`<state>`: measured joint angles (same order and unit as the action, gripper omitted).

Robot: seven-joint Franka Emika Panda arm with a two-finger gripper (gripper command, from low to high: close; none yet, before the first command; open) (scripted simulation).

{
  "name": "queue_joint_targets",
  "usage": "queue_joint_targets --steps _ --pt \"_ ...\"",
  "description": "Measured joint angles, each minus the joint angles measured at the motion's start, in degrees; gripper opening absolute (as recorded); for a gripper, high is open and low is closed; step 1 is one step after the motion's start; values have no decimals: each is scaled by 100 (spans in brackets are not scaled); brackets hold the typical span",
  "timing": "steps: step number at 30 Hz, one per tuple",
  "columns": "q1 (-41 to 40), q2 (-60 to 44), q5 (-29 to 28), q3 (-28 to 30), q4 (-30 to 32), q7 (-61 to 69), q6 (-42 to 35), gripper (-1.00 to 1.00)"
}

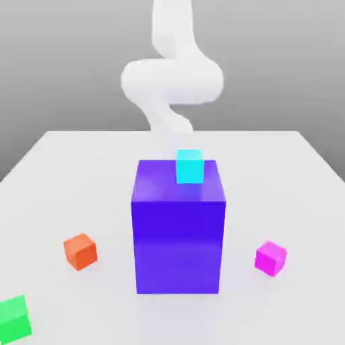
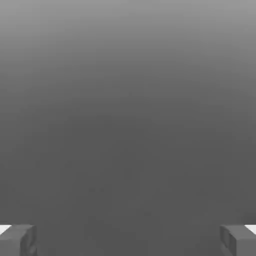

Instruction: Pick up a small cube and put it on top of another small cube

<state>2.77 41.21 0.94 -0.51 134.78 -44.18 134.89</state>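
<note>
We see the small magenta cube (image 1: 271,258) sitting on the white table (image 1: 296,175), low toward the exterior view's right, near the big blue-violet block (image 1: 178,229) but not touching it. Being a cube, it has no long axis to speak of; it rests flat and is turned a little, so that one vertical edge faces the camera and two side faces show. On top of the block, near its middle, we find a small cyan cube (image 1: 189,166). A small orange cube (image 1: 80,251) lies on the exterior view's left of the block, and a small green cube (image 1: 14,319) sits at the lower left corner. The white arm (image 1: 172,81) rises behind the block. In the hand view, the gripper (image 2: 128,240) has its two fingers (image 2: 17,240) spread wide apart with nothing between them.
</note>
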Motion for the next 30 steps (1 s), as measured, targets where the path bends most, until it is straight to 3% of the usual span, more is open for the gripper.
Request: queue_joint_targets --steps 15,20,27,28,30 --pt "1548 -3202 362 -906 1975 936 2135 0" --pt "1979 -4254 -199 -1163 2578 745 2842 0" --pt "2675 -5715 -1097 -297 2412 111 3986 0" --pt "2741 -5823 -1123 -226 2391 89 4075 -100" --pt "2741 -5823 -1124 -226 2391 87 4075 -100"
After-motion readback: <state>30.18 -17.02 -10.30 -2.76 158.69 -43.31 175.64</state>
